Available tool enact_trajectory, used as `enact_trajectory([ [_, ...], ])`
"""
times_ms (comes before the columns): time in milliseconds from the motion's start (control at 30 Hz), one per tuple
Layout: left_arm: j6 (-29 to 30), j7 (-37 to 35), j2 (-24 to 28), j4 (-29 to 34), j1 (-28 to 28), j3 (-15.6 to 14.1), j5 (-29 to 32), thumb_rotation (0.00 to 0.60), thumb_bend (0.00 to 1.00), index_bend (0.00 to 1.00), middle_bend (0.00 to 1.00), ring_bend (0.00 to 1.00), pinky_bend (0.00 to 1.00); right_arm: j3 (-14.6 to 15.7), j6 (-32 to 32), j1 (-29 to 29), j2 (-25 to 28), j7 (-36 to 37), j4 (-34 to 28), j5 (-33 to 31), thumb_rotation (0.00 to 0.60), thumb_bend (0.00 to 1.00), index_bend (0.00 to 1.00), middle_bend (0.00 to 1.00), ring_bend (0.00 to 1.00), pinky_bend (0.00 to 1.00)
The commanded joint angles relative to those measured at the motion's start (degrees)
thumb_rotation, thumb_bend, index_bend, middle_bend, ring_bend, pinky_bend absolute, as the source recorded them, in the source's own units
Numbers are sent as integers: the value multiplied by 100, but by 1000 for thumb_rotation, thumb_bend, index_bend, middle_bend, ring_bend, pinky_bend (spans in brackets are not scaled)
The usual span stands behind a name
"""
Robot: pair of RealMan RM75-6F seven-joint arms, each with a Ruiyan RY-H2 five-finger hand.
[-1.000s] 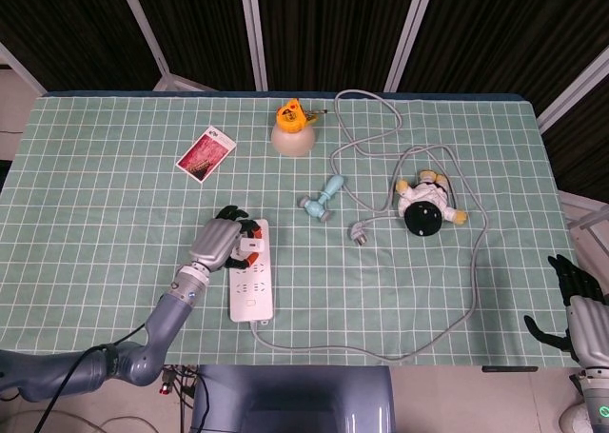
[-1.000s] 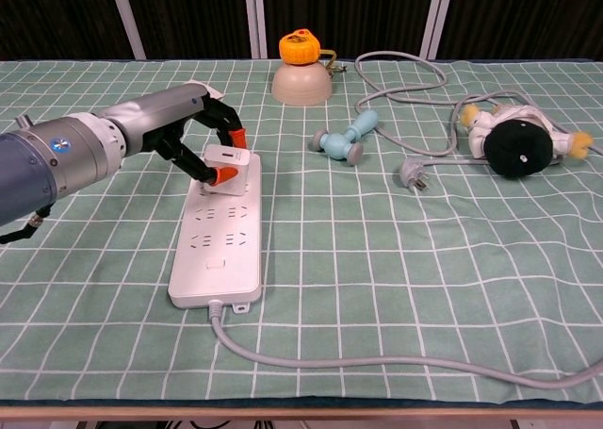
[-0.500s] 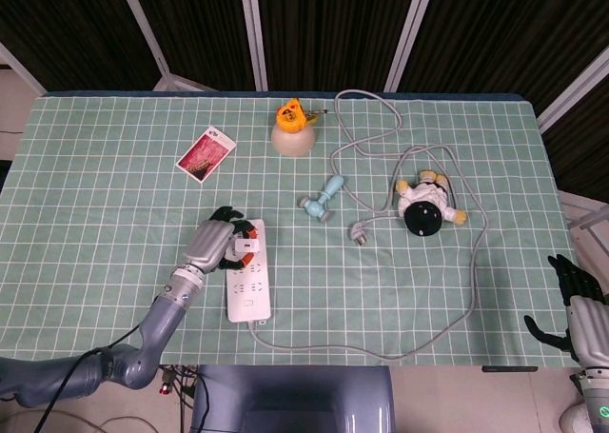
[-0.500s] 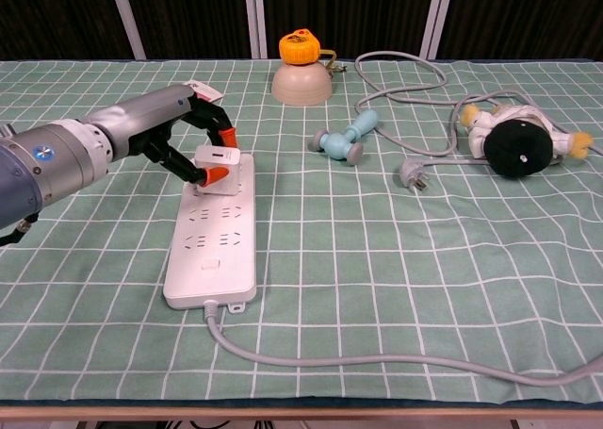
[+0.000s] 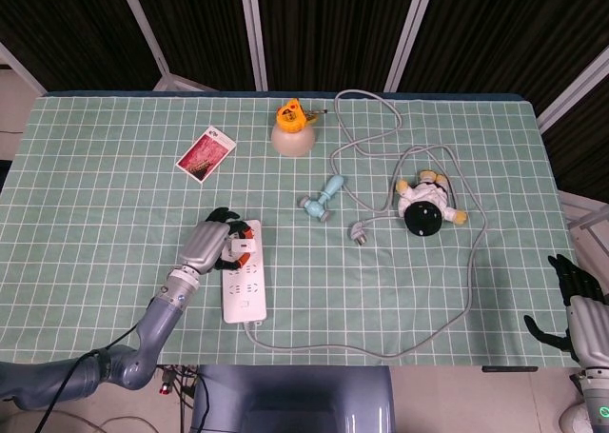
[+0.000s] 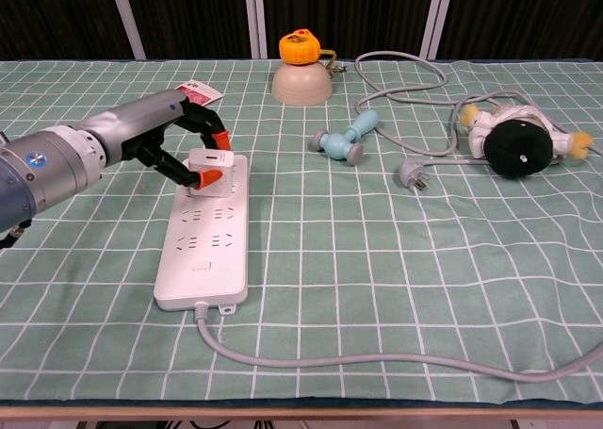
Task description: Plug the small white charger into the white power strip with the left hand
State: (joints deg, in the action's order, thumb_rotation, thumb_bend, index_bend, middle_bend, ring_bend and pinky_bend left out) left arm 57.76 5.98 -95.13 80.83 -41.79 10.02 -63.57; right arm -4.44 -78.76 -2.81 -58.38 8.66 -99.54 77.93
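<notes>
The white power strip point(image 5: 245, 285) point(image 6: 205, 245) lies on the green checked cloth near the table's front edge, its grey cord trailing off to the right. The small white charger point(image 5: 242, 247) point(image 6: 209, 160) stands on the strip's far end. My left hand point(image 5: 207, 246) point(image 6: 174, 139) pinches the charger between orange-tipped fingers, reaching in from the left. My right hand point(image 5: 574, 300) hangs off the table's right edge, fingers spread, holding nothing.
A loose grey plug point(image 5: 359, 232) point(image 6: 412, 173) and its looping cord lie at centre right. Nearby are a light-blue toy point(image 5: 322, 200), a black-and-white plush point(image 5: 425, 206), an upturned bowl with an orange toy point(image 5: 293, 128), and a red card point(image 5: 206, 153).
The left hand, charger and power strip have all shifted leftward together across the cloth, dragging the strip's cord along. The right hand has not moved.
</notes>
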Motion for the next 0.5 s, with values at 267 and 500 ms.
enact_trajectory([
  [267, -21, -53, 5, -9, 111, -38, -37, 600, 554, 650, 645, 185, 110, 0, -8, 4, 3, 6, -2, 6, 600, 348, 0, 0, 0, 0],
  [500, 37, -271, -54, -158, 250, -111, -178, 600, 552, 650, 645, 184, 110, -3, -14, 1, 2, -7, -3, 13, 600, 347, 0, 0, 0, 0],
])
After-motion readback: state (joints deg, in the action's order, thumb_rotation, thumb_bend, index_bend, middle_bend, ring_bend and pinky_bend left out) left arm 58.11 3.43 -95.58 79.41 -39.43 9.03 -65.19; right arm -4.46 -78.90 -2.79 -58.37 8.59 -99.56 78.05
